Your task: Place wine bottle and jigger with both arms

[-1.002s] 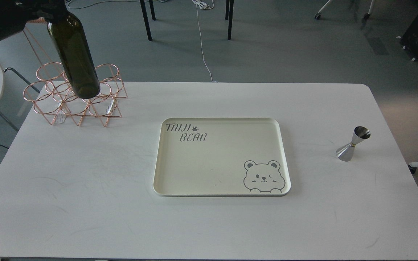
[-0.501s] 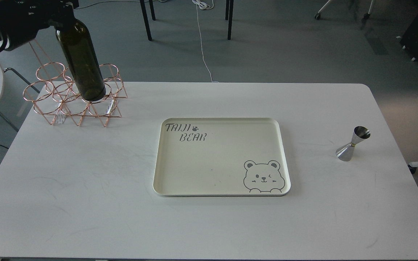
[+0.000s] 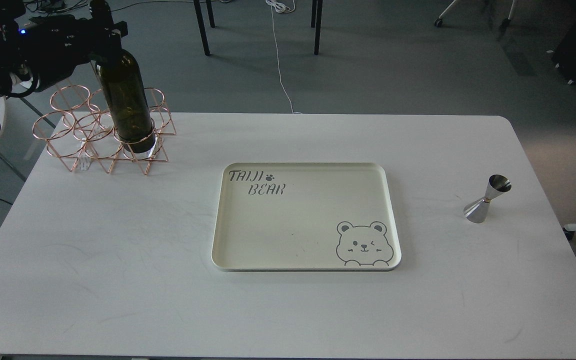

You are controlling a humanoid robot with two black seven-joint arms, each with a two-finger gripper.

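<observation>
Dark green wine bottle point(image 3: 127, 97) tilted, silver jigger point(image 3: 487, 199) upright, well apart

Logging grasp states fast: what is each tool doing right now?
Left tool: closed on the wine bottle at its neck.
Right tool: not in view.

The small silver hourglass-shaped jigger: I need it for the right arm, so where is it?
In the head view the small silver hourglass-shaped metal jigger stands alone on the white table, near its right edge, apart from the cream bear-print tray.
</observation>
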